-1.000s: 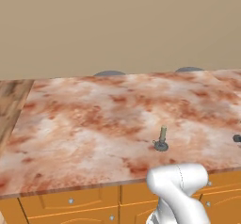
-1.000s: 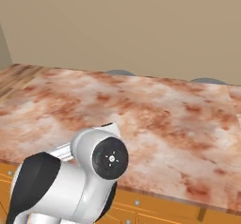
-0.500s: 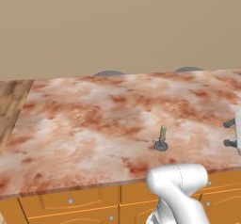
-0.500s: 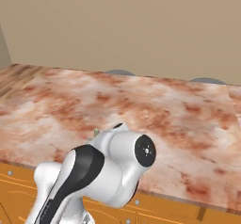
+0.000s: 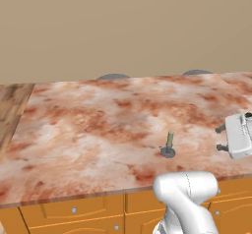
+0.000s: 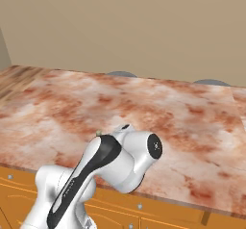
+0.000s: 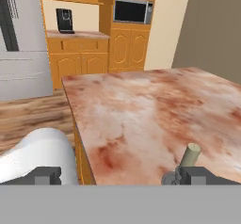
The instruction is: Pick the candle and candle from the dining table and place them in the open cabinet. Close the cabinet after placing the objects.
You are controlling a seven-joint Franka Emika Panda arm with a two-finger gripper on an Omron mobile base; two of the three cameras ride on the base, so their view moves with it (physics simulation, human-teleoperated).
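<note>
The olive candle (image 5: 169,144) stands upright on the counter (image 5: 88,130), near its front edge. The tool (image 5: 222,138) hovers right of the candle, fingers spread apart and empty, probably lining up for a side grasp.

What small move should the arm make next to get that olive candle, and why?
Probably swing the open gripper toward the olive candle and lower it around the stick. The candle stands upright on the dining table, untouched, and the gripper hangs off to its side, holding nothing.
</note>
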